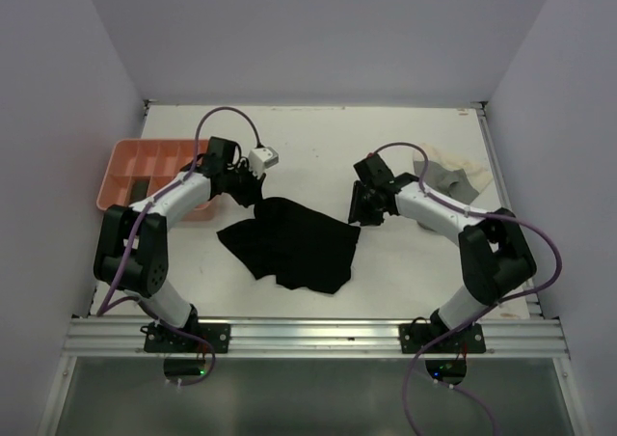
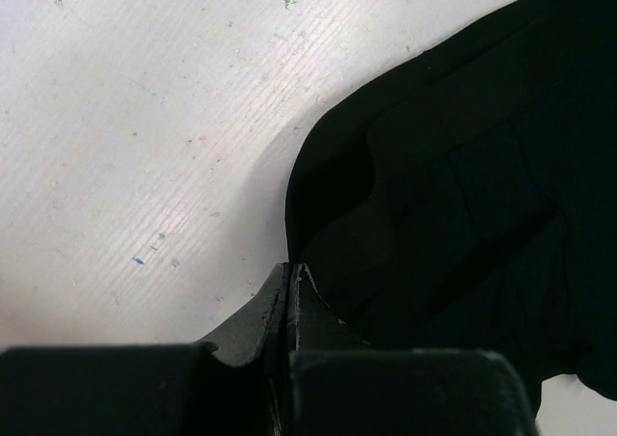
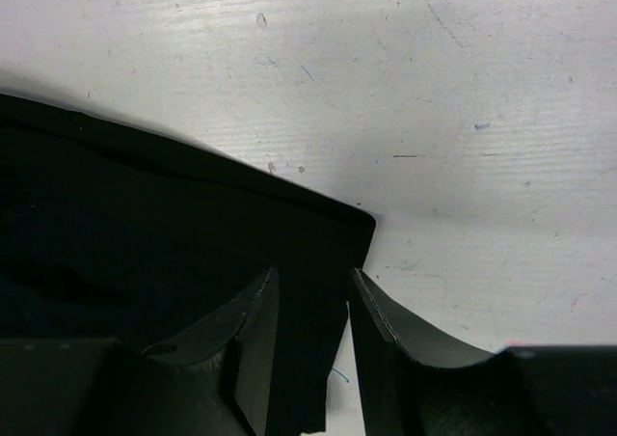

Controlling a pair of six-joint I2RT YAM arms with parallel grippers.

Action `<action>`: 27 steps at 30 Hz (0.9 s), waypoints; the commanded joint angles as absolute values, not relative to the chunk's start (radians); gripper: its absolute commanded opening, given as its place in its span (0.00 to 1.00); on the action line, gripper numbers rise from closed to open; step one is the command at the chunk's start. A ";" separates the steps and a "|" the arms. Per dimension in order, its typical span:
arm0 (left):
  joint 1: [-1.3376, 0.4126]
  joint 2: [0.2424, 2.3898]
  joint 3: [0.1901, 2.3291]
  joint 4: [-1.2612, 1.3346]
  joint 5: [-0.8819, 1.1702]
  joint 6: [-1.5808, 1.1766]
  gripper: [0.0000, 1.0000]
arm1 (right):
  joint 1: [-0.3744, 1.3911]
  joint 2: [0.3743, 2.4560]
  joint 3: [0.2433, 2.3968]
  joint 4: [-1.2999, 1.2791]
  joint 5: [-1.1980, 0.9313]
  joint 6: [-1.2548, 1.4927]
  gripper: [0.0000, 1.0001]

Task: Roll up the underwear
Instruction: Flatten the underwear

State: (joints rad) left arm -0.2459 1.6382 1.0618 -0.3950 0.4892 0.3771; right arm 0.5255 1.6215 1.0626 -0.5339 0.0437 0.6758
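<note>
Black underwear spread flat mid-table, cream-grey underwear heaped far right

Laboratory robot test cell: a bare white tabletop is enclosed by plain white panels, the left arm and right arm are bolted to an aluminium rail, and purple cables are left exposed

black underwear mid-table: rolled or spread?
Spread. The black underwear lies flat, somewhat rumpled, on the table; no roll shows in any view.
</note>
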 commanded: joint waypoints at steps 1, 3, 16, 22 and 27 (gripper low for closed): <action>-0.256 1.629 1.054 -0.339 0.494 0.367 0.01 | 0.531 1.614 1.072 -0.558 0.087 0.706 0.39; -0.258 1.628 1.054 -0.337 0.494 0.368 0.02 | 0.531 1.631 1.069 -0.557 0.097 0.709 0.39; -0.258 1.641 1.051 -0.341 0.499 0.377 0.04 | 0.534 1.730 1.054 -0.494 0.060 0.713 0.32; -0.258 1.646 1.049 -0.337 0.497 0.382 0.04 | 0.535 1.724 1.048 -0.477 0.054 0.706 0.11; -0.258 1.646 1.048 -0.336 0.491 0.379 0.11 | 0.534 1.677 1.032 -0.451 0.028 0.692 0.00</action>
State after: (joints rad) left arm -0.2512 1.6409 1.0508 -0.3813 0.4892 0.3786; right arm 0.5304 1.7279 1.0485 -0.4923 0.0494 0.6971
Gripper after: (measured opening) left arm 0.088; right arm 0.015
